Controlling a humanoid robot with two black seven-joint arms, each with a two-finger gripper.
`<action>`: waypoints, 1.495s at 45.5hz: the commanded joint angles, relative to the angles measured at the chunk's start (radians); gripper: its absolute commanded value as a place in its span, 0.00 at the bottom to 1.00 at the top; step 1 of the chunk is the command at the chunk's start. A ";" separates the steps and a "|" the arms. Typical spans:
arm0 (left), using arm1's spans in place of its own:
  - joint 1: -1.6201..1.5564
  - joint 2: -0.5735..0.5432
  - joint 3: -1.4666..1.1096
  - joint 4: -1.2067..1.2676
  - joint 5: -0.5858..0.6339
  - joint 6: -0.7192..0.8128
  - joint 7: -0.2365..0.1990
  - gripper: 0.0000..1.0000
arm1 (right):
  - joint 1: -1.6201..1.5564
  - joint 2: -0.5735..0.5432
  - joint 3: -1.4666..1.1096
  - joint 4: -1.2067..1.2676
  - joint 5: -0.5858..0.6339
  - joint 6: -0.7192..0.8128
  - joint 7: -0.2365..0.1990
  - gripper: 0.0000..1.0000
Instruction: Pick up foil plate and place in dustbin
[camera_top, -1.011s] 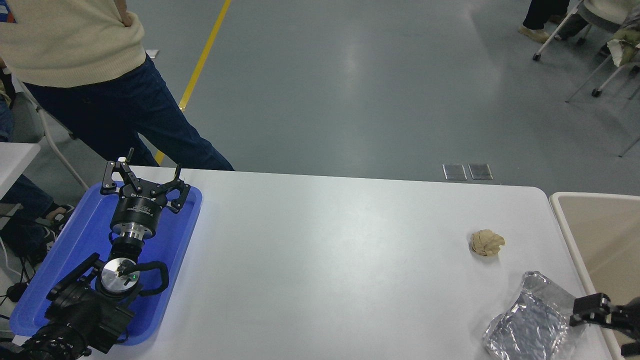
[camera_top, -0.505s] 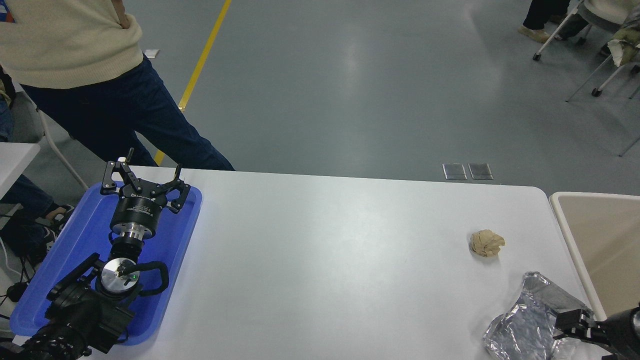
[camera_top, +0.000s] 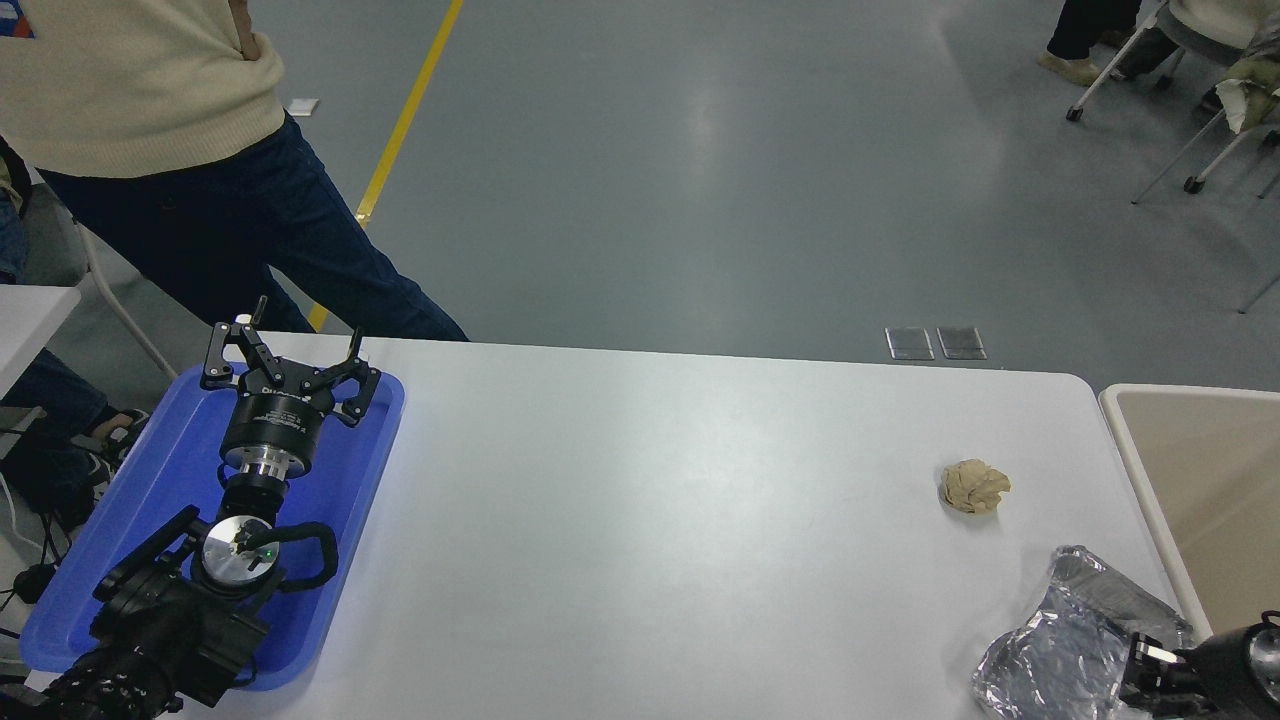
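The foil plate is crumpled shiny silver and lies at the table's near right corner, partly cut by the picture's bottom edge. My right gripper comes in from the lower right and sits at the plate's right near edge, touching or overlapping it; its state does not show. The dustbin is beige with a cream rim and stands just off the table's right edge, beside the plate. My left gripper is open and parked over the blue tray at the left.
A small tan paper ball lies on the table beyond the foil plate. The blue tray sits at the left edge under the left arm. A person stands at the far left. Chairs stand at the far right.
My right gripper has moved left and toward the picture's bottom, from beside the plate's right edge onto its near right part. The foil has shifted slightly. The left arm has not moved.
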 joint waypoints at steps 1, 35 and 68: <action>0.000 0.000 0.000 -0.001 0.000 0.000 0.000 1.00 | -0.005 0.005 0.001 -0.001 -0.001 -0.011 0.002 0.00; 0.000 0.000 0.002 -0.001 0.002 -0.002 0.002 1.00 | 0.756 -0.279 -0.485 0.273 -0.007 0.162 -0.001 0.00; 0.000 0.000 0.002 -0.001 0.000 -0.002 0.002 1.00 | 1.557 0.029 -1.077 0.398 0.054 0.322 0.006 0.00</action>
